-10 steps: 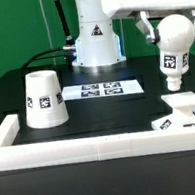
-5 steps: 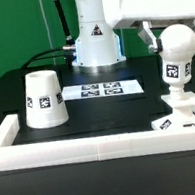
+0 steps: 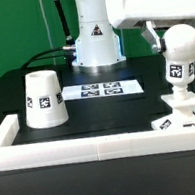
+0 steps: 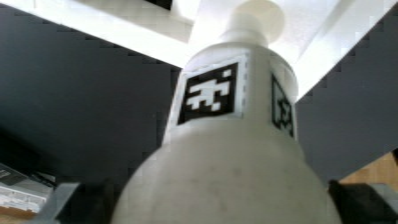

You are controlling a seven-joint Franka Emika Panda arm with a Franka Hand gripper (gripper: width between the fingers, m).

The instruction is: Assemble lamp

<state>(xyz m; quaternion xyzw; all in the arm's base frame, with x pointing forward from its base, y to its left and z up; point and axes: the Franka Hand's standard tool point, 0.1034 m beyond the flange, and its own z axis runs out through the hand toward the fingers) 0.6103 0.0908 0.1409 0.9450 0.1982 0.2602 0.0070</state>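
The white lamp bulb, with a marker tag on its side, stands upright with its narrow foot on the white lamp base at the exterior view's right. My gripper reaches down from the top right and is shut on the bulb's rounded head. In the wrist view the bulb fills the picture between my dark fingers, and its thin end meets the white base. The white lamp hood, a cone with a tag, stands apart at the left.
The marker board lies flat in the middle, in front of the arm's white pedestal. A white rail runs along the near edge and turns up the left side.
The bulb was higher a second ago. It has moved slightly right and down, and now stands on the base, still in my gripper.
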